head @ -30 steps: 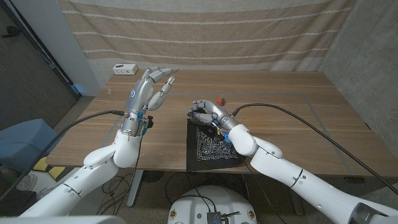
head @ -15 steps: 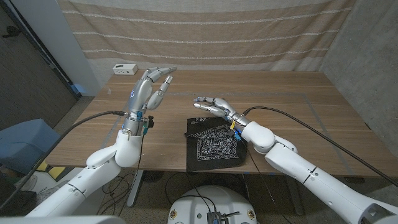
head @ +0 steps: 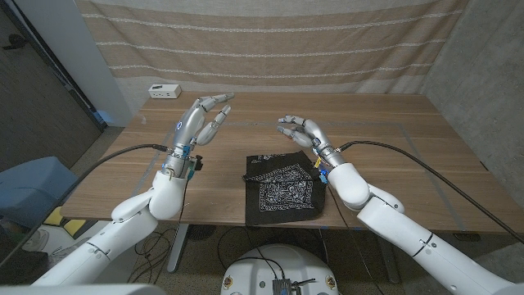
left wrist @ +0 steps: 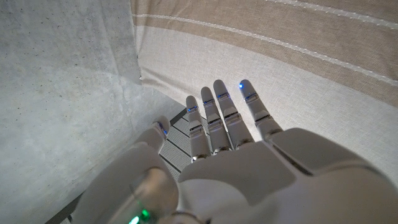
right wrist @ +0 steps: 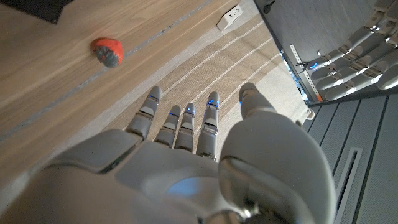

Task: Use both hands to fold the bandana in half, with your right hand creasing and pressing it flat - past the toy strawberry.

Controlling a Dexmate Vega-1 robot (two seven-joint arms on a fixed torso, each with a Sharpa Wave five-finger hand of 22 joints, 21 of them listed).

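Right hand (head: 304, 131) raised, fingers spread, empty.
Folded bandana (head: 282, 187) lies below it (wooden table (head: 393, 147)); striped curtain (head: 270, 41) behind.

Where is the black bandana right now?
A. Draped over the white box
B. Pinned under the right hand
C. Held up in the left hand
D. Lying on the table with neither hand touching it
D: the bandana lies on the table, while the left hand and right hand hover with fingers apart, holding nothing.
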